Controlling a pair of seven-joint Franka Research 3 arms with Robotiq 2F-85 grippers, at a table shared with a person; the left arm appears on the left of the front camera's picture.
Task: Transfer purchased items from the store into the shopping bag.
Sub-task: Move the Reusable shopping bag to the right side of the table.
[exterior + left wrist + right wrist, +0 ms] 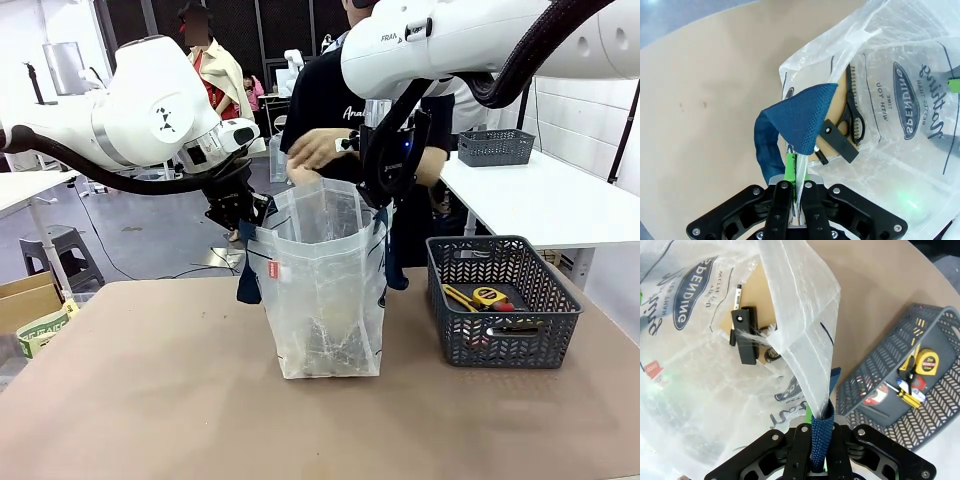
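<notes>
The translucent shopping bag (325,290) stands open mid-table with navy strap handles. My left gripper (240,215) is shut on its left rim by the navy strap (795,172). My right gripper (380,185) is shut on the right-hand navy strap (817,440). Between them the bag's mouth is held wide. A person's hand is behind the bag. Dark items lie on the bag's bottom: a black block (840,141) and a black scissor-like tool (854,107). The dark grey mesh basket (505,340) at the right holds a yellow tape measure (926,361) and small packaged goods (470,298).
A second grey mesh basket (495,147) sits on a white table (560,205) at the back right. The brown tabletop (150,400) lies bare left of and in front of the bag. A cardboard box (35,310) stands off the table's left edge.
</notes>
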